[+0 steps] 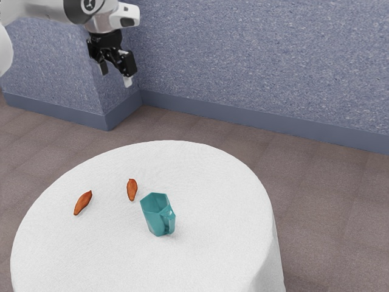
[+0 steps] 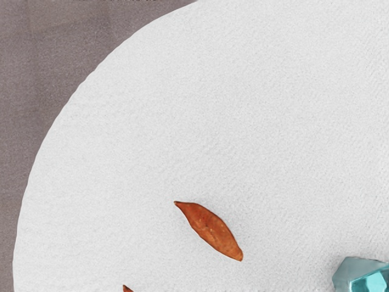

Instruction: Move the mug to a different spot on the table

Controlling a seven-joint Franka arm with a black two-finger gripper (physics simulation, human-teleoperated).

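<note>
A teal faceted mug (image 1: 158, 213) stands upright near the middle of the round white table (image 1: 213, 182), its handle facing the exterior view's right. A corner of the mug (image 2: 363, 277) shows in the wrist view. My gripper (image 1: 115, 68) hangs high above the table's far left side, well apart from the mug. Its two black fingers stand apart with nothing between them, so it is open.
Two orange sweet potatoes lie on the table left of the mug: one (image 1: 132, 189) close to it, the other (image 1: 82, 202) nearer the table's left edge. One whole sweet potato (image 2: 209, 229) and the tip of the other appear in the wrist view. Brown floor and a blue-grey wall surround the table.
</note>
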